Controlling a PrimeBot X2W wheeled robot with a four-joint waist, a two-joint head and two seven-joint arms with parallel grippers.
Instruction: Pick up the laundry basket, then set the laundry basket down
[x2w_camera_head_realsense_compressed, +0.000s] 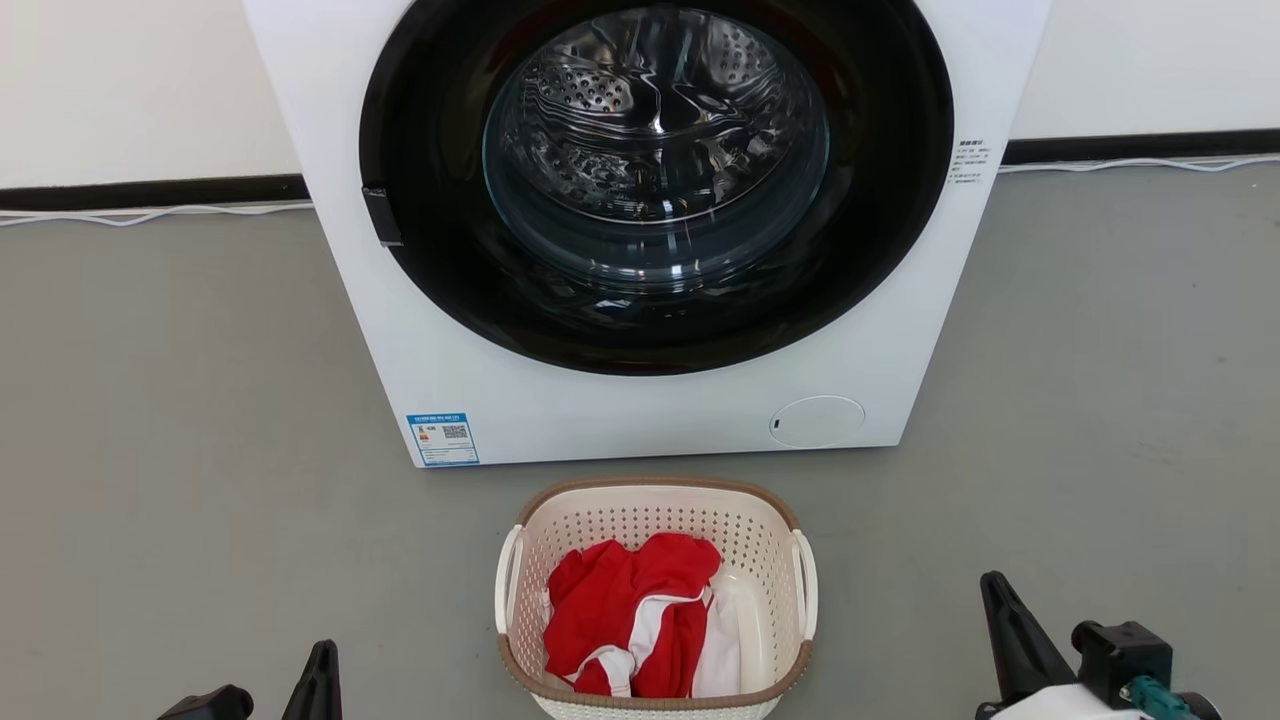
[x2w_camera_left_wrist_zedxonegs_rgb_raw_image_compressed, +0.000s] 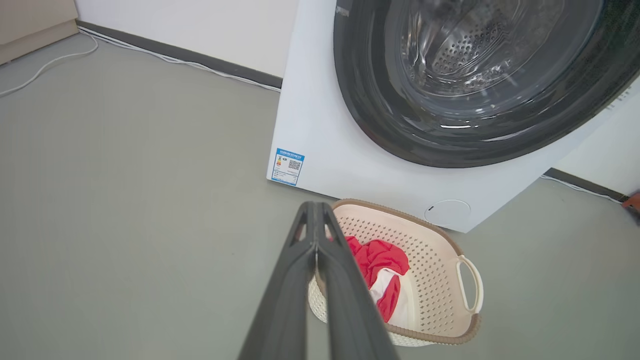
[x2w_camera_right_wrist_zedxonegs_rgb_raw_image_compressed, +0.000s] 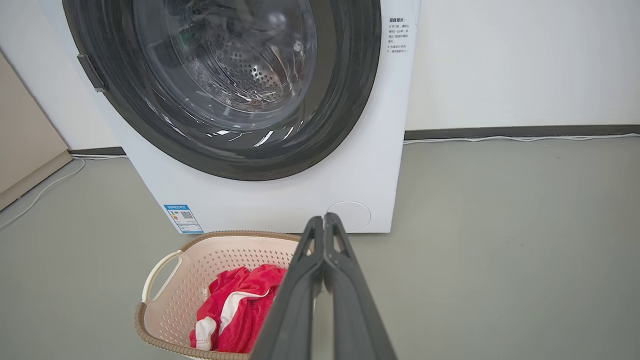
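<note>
The laundry basket (x2w_camera_head_realsense_compressed: 770, 540) stands on the grey floor just in front of the washing machine, cream and perforated with a brown rim and white loop handles at both sides. Red and white clothing (x2w_camera_head_realsense_compressed: 630, 610) lies inside it. My left gripper (x2w_camera_head_realsense_compressed: 322, 660) is low at the basket's left, well apart from it; in the left wrist view its tips (x2w_camera_left_wrist_zedxonegs_rgb_raw_image_compressed: 315, 206) press together, shut and empty. My right gripper (x2w_camera_head_realsense_compressed: 995, 590) is to the basket's right, also apart; the right wrist view shows it (x2w_camera_right_wrist_zedxonegs_rgb_raw_image_compressed: 324, 220) shut on nothing, with the basket (x2w_camera_right_wrist_zedxonegs_rgb_raw_image_compressed: 165, 305) below left.
A large white washing machine (x2w_camera_head_realsense_compressed: 520, 400) with a closed dark round door stands right behind the basket. White cables (x2w_camera_head_realsense_compressed: 150, 213) run along the black skirting at the wall. Open grey floor spreads to both sides of the basket. A beige panel (x2w_camera_right_wrist_zedxonegs_rgb_raw_image_compressed: 25, 150) stands far left.
</note>
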